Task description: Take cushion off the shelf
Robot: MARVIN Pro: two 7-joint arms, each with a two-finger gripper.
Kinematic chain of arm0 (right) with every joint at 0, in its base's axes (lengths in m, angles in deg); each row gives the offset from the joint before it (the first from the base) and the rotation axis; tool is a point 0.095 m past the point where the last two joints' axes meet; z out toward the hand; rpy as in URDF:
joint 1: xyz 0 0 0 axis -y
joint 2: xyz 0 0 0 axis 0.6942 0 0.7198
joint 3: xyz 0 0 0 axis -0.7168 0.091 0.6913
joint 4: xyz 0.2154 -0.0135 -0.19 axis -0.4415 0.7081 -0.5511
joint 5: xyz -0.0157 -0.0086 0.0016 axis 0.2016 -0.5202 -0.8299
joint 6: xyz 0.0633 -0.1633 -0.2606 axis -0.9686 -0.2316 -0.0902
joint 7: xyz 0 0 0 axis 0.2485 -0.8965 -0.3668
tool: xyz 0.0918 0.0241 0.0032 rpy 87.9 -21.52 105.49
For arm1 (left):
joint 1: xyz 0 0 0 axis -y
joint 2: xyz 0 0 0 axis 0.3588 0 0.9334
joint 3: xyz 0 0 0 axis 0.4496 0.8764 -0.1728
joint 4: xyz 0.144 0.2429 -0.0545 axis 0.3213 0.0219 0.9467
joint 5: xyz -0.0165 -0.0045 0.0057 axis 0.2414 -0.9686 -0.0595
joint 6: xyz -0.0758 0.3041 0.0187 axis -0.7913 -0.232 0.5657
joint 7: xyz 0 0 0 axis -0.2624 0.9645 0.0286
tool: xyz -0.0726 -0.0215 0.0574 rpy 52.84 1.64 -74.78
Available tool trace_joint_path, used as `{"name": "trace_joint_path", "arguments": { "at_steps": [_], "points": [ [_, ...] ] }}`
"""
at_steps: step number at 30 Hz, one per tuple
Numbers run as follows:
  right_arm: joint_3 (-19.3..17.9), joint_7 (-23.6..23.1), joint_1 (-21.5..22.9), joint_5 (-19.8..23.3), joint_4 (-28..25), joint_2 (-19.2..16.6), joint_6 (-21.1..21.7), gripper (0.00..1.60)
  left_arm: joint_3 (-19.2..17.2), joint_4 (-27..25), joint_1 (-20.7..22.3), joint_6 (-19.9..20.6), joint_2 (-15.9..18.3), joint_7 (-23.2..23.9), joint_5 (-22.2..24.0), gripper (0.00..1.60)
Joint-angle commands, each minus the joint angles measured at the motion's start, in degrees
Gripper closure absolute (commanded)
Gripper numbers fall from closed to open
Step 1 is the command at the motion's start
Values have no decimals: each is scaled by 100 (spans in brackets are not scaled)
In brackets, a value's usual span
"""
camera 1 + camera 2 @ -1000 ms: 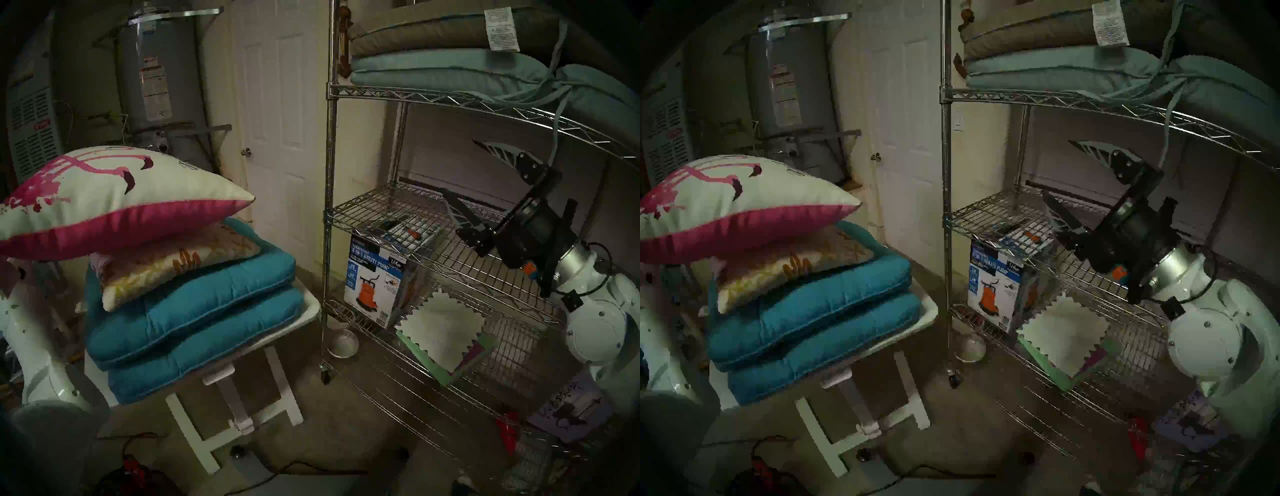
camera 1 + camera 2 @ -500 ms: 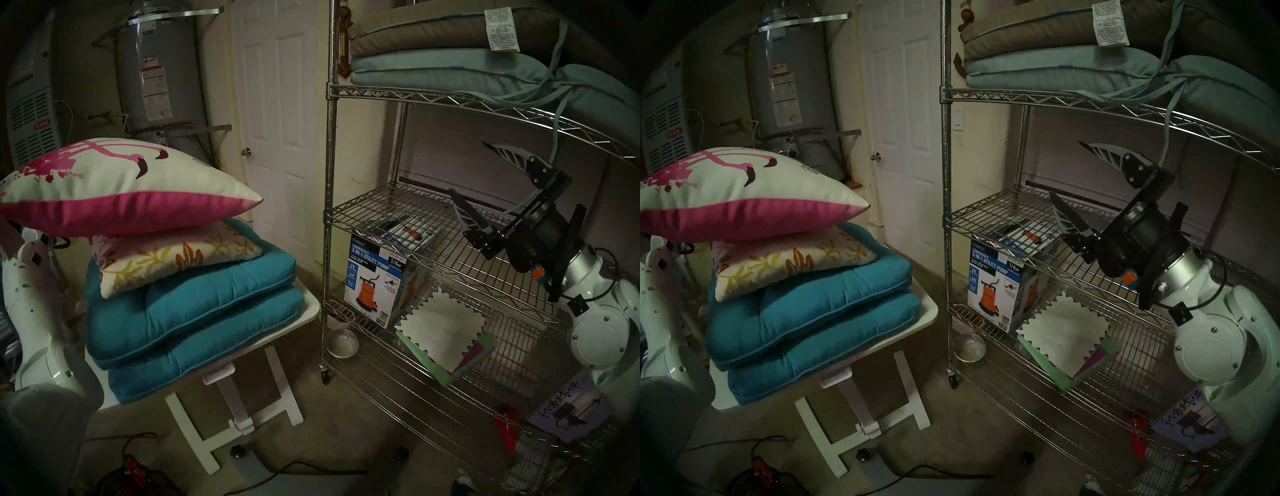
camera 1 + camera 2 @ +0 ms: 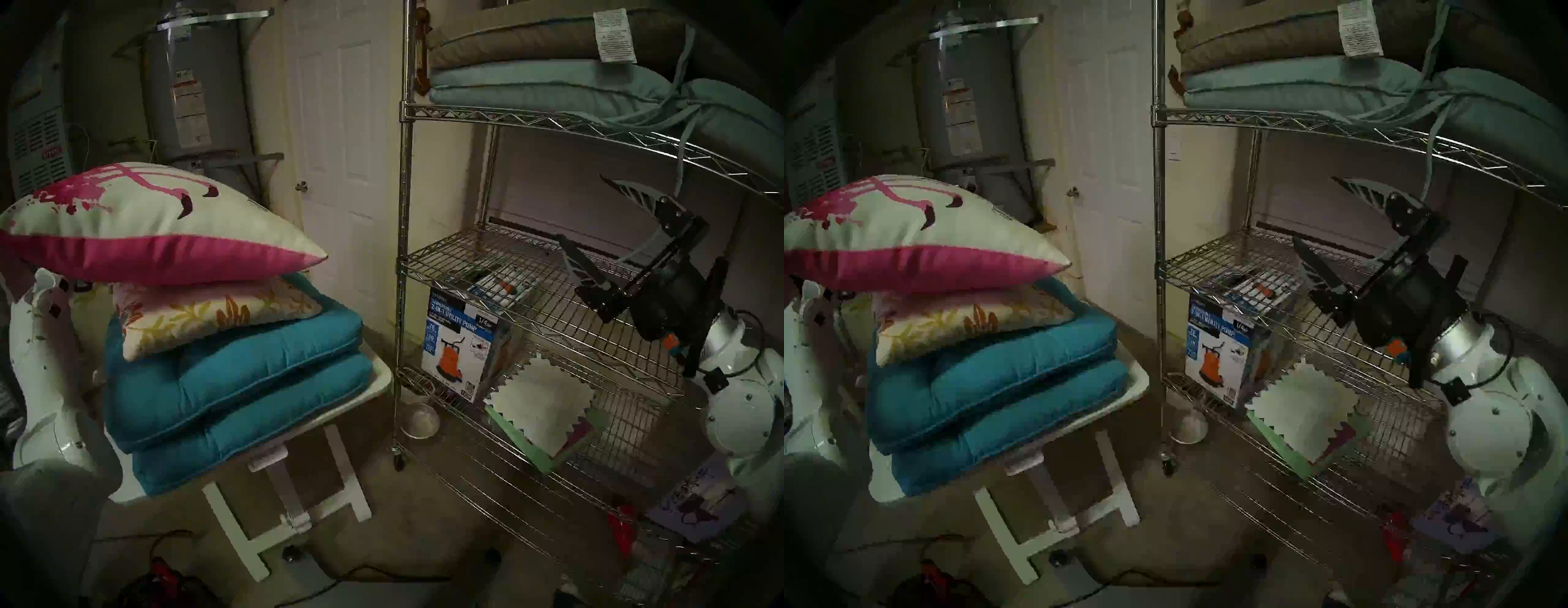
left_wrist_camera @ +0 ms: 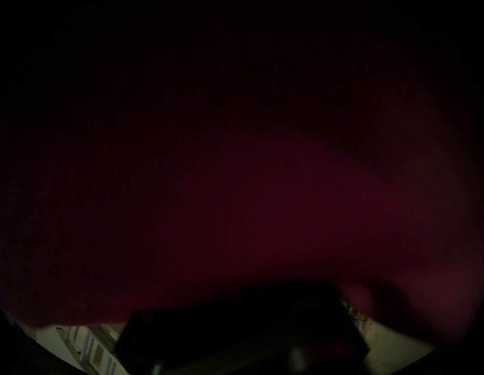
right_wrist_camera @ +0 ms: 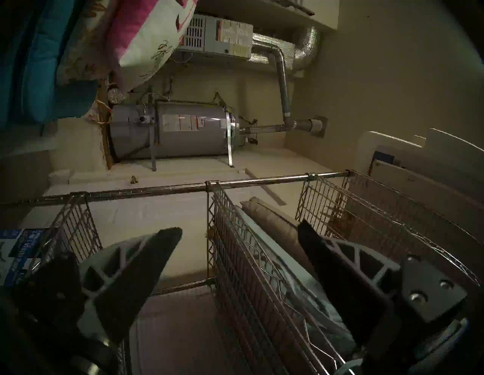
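My left arm (image 3: pixel 40 369) rises beside the white folding table (image 3: pixel 382 375), its gripper hidden under the flamingo cushion (image 3: pixel 161 229) and clamped tight, apparently on that cushion's edge. The cushion lies flat atop the stacked cushions, long axis running left to right, corner pointing toward the shelf (image 3: pixel 405 263). My right gripper (image 3: pixel 594 220) hangs spread wide and empty between shelf tiers.

A dim utility room with cream walls. A white panelled door (image 3: pixel 339 140) stands shut at the back, a grey water heater (image 3: pixel 197 97) strapped to the wall beside it and a furnace (image 3: pixel 38 144) further left. The floor (image 3: pixel 424 522) is bare concrete, crossed by cables.
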Motion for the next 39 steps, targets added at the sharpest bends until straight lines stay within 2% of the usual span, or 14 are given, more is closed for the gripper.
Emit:
{"name": "trace_joint_path", "arguments": {
  "at_steps": [1, 12, 14, 15, 21, 22, 23, 35, 36, 38, 39],
  "points": [
    [-134, 2, -49, 25, -14, 110, -159, 0, -179, -299, -213, -238, -175, -399, 179, 160],
    [-84, 20, -93, 17, -14, 88, -309, 0, -847, -1213, -1212, -663, -746, -455, 557, 160],
    [-79, 20, -97, 16, -14, 86, -318, 0, -933, -1153, -1133, -709, -797, -437, 529, 160],
    [-77, 21, -99, 14, -14, 85, -327, 0, -940, -1316, -1333, -700, -825, -462, 599, 160],
    [-61, 19, -115, 10, -14, 81, -396, 0, -1279, -1853, -1803, -868, -1273, -433, 804, 160],
    [-58, 18, -116, 9, -14, 79, -400, 0, -1292, -1761, -1719, -915, -1255, -425, 793, 160],
    [-51, 16, -121, 8, -14, 78, -410, 0, -1341, -1975, -1909, -906, -1387, -437, 862, 160],
    [39, 2, -171, -10, -14, 64, -502, 0, -1785, -2900, -2628, -1031, -2166, -374, 1248, 160],
    [58, 2, -173, -13, -14, 59, -509, 0, -1848, -3152, -2736, -1007, -2333, -314, 1297, 160],
    [75, 2, -174, -15, -14, 50, -513, 0, -1813, -3008, -2754, -1043, -2245, -331, 1351, 160],
    [89, 2, -174, -18, -14, 43, -517, 0, -1880, -3204, -2793, -1022, -2411, -284, 1365, 160]
  ]
}}
